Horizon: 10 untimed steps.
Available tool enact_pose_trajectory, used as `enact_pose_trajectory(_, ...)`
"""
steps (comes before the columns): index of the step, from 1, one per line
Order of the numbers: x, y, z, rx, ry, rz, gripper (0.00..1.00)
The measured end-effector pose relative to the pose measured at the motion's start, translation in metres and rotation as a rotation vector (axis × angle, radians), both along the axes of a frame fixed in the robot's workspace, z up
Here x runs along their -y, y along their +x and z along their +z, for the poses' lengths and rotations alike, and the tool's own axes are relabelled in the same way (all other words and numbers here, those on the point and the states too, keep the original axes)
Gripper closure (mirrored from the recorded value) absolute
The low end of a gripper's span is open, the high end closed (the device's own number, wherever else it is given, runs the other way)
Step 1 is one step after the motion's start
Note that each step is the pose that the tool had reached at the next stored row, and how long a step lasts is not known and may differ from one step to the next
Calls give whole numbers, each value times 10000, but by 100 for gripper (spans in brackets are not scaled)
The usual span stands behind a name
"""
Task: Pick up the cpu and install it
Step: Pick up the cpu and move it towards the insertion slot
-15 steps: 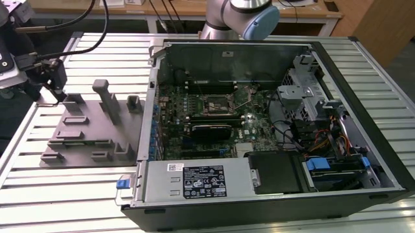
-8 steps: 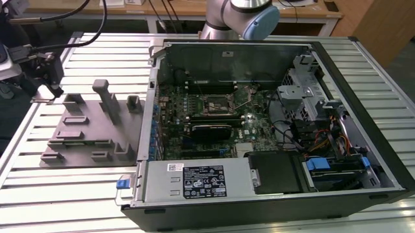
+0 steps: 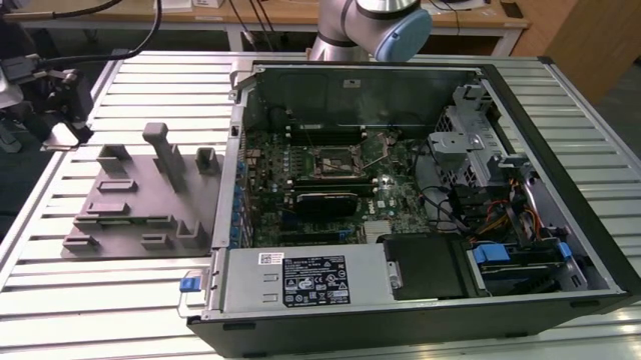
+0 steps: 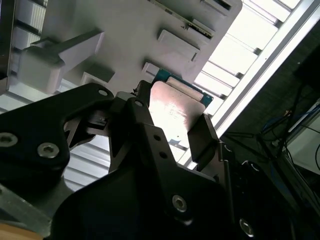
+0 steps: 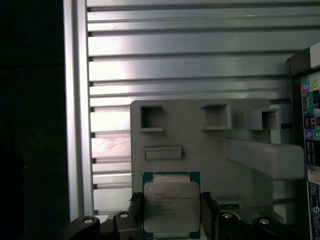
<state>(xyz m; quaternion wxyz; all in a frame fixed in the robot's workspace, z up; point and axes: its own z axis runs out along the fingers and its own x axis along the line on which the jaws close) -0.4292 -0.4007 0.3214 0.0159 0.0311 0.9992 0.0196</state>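
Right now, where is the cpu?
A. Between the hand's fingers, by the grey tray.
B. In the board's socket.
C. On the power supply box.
A: in the first wrist view the hand holds the cpu by two sides, with the tray behind it.

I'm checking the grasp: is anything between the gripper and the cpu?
Nothing visible. In both wrist views the fingers of the gripper sit against two opposite edges of the cpu, with nothing between them, over the grey holder tray.
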Motion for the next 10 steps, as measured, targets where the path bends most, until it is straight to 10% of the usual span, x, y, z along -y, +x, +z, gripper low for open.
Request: enact_pose_trajectory(10,0,0,168,18,0,0,46)
